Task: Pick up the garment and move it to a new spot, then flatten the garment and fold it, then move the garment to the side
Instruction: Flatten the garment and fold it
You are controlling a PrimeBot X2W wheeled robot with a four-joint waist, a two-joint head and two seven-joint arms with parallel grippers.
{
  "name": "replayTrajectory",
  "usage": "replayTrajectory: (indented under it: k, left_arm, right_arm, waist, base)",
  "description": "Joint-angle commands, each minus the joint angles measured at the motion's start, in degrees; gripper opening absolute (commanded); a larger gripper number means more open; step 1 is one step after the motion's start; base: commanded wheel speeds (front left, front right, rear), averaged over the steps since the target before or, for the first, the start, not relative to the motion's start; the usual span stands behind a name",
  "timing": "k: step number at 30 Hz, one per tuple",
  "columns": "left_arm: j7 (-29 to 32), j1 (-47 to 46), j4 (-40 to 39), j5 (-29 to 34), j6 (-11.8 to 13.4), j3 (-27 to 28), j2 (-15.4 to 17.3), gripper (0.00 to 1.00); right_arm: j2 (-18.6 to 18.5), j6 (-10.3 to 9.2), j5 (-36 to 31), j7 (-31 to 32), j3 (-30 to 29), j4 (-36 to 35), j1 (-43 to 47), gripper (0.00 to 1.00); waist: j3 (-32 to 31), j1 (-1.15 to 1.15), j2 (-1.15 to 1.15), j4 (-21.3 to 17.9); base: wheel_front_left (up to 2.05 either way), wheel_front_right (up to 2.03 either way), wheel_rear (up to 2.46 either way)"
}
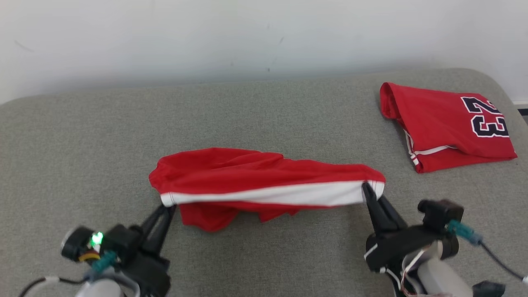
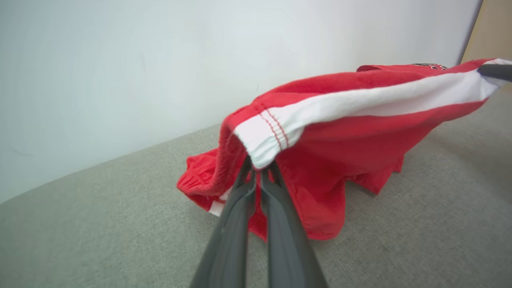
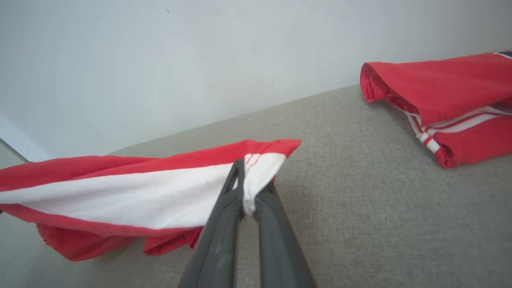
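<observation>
A grey woven tabletop (image 1: 82,144) runs up to a plain white wall (image 1: 206,37) beyond the jaws. The red garment (image 1: 255,171), with its broad white band (image 1: 268,194), hangs stretched between the two sets of jaws, and its lower folds trail on the tabletop. The left gripper (image 1: 167,209) has its jaws clenched on the band's left end, the right gripper (image 1: 366,189) on its right end. Beyond and to the right of the right jaws lies a folded red jersey (image 1: 433,123) bearing the number 23 (image 1: 486,117).

Grey fabric top (image 1: 264,115), maybe bed, w/ folded jersey (image 1: 437,123), garment (image 1: 247,173).
</observation>
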Motion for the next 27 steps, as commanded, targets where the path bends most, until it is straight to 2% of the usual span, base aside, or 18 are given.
replayTrajectory:
  k: [1, 7, 13, 19, 25, 27]
  left_arm:
    - [0.6, -2.3, -0.9, 0.1, -0.1, -0.1, 1.6, 0.00]
    - [5.6, -14.3, -3.5, -5.2, -0.4, -2.3, 6.3, 0.00]
    - [10.4, -32.8, 0.3, -11.8, -0.4, -9.9, 13.2, 0.00]
    - [11.6, -51.8, 7.2, -16.4, -0.4, -16.5, 14.9, 0.00]
    - [9.2, -69.6, 16.7, -19.0, -0.4, -20.6, 12.8, 0.00]
    - [8.8, -71.7, 17.8, -19.3, -0.4, -21.0, 12.3, 0.00]
  right_arm:
    - [-1.1, -0.05, 1.0, 0.9, 0.6, -1.3, -1.8, 0.00]
    - [-1.7, -0.04, 8.1, 6.6, 2.9, -4.2, -13.3, 0.00]
    - [0.0, -0.03, 12.3, 11.0, 3.7, 3.6, -32.9, 0.00]
    - [1.8, -0.03, 17.0, 11.9, 1.8, 14.7, -52.8, 0.00]
    - [3.4, -0.03, 17.8, 8.5, 1.4, 24.6, -69.8, 0.00]
    - [3.5, -0.03, 17.7, 8.1, 1.5, 25.9, -71.7, 0.00]
  waist:
    - [0.2, 0.00, 0.00, -0.1]
    - [4.4, 0.00, 0.00, -0.8]
    - [11.4, 0.00, 0.00, -1.1]
    - [17.4, 0.00, 0.00, -0.7]
    - [18.9, 0.00, 0.00, -0.4]
    - [18.8, 0.00, 0.00, -0.4]
  base:
    - [0.00, 0.00, 0.00]
    - [0.00, 0.00, 0.00]
    - [0.00, 0.00, 0.00]
    - [0.00, 0.00, 0.00]
    - [0.00, 0.00, 0.00]
    - [0.00, 0.00, 0.00]
